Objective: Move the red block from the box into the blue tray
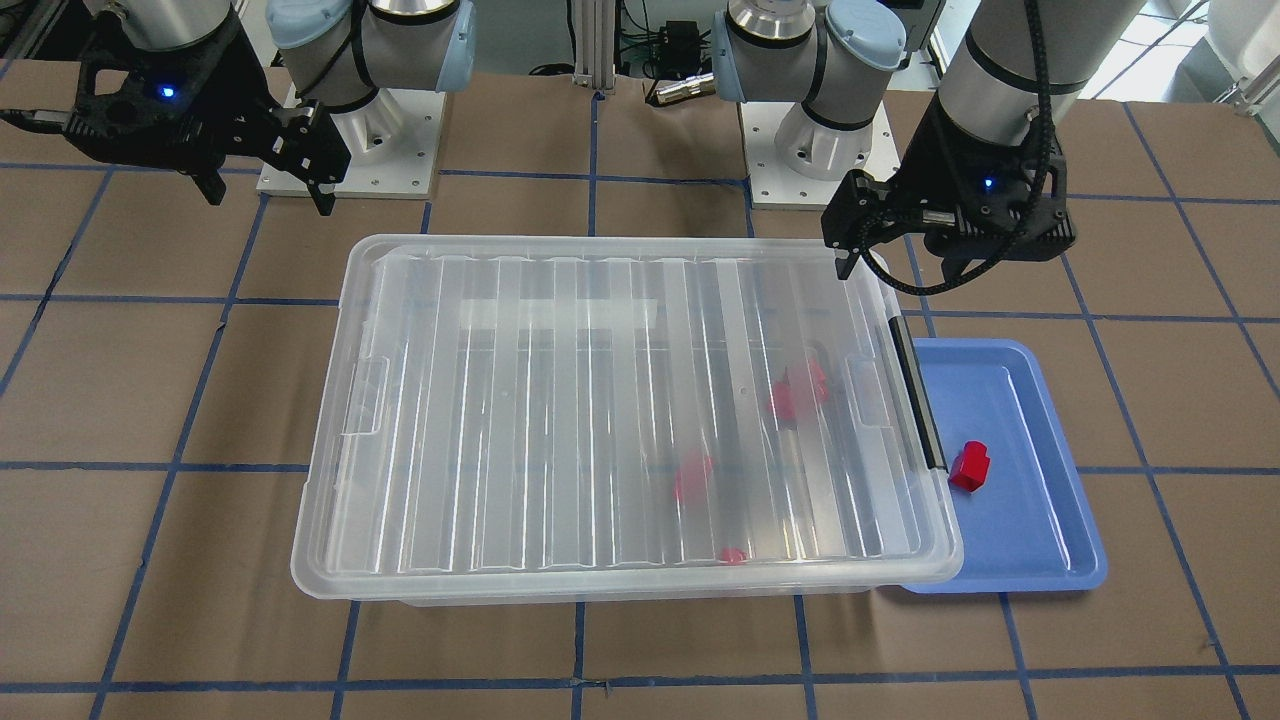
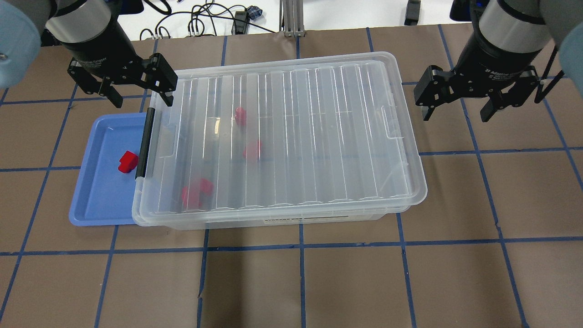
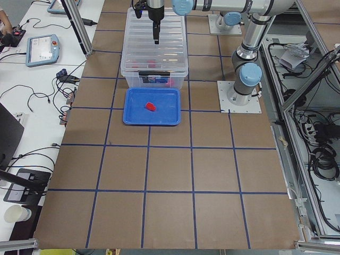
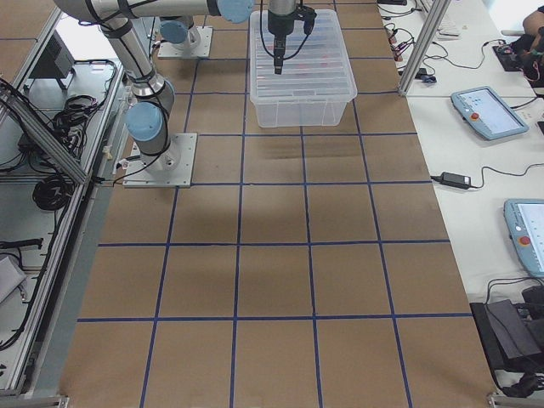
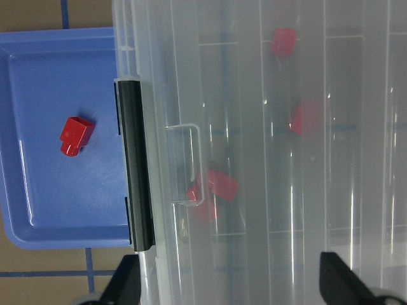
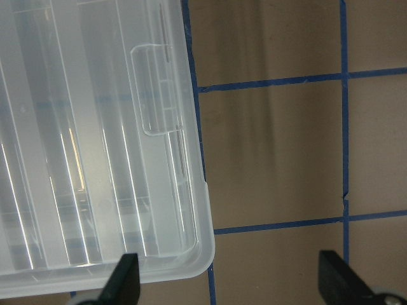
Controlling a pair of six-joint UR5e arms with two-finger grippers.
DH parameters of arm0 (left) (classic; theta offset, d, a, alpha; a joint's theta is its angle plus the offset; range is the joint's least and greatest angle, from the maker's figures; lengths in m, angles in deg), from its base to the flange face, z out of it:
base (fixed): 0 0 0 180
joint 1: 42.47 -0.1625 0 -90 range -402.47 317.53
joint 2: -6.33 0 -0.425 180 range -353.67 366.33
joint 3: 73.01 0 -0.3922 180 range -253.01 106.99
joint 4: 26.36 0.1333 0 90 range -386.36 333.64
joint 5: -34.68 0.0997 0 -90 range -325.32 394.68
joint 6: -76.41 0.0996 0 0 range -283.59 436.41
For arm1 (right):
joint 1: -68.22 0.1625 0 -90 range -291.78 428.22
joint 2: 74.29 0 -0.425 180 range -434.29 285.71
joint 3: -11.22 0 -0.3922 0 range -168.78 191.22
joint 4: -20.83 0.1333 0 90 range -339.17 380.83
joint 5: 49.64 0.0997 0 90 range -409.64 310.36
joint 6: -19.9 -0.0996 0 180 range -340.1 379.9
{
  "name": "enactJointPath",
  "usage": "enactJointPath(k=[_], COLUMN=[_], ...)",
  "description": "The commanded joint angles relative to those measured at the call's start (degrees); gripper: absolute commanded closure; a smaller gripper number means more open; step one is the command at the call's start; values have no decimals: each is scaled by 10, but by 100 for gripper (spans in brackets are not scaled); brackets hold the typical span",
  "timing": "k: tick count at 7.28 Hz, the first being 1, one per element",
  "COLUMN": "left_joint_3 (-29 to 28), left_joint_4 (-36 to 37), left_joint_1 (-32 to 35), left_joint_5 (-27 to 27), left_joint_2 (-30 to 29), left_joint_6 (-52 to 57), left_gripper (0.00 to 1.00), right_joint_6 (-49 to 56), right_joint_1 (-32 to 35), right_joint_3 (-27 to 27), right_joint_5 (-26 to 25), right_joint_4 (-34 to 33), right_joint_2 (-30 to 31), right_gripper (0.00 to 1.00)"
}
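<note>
A red block [image 2: 128,162] lies in the blue tray [image 2: 98,196], also seen in the front view [image 1: 970,466] and the left wrist view [image 5: 76,136]. The clear box [image 2: 282,136] sits beside the tray with its ribbed lid on and a black latch bar [image 2: 144,142] at the tray end. Several more red blocks [image 2: 196,192] show blurred through the lid. My left gripper [image 2: 138,93] is open and empty above the box's far corner by the tray. My right gripper [image 2: 457,110] is open and empty above the table beside the box's other end.
The table [image 2: 319,282] is covered in brown paper with a blue tape grid. The two arm bases [image 1: 350,150] stand on white plates behind the box. Cables and a post lie past the far edge [image 2: 218,23].
</note>
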Motion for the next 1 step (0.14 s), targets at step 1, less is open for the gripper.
enactJointPath(k=[1], left_joint_3=[0], left_joint_4=[0], left_joint_1=[1], left_joint_5=[0], left_joint_2=[-1], left_joint_6=[0], left_gripper=[0], right_joint_6=[0], right_joint_1=[0], right_joint_3=[4], right_joint_5=[-1], right_joint_4=[-1], right_joint_2=[7], right_gripper=[0])
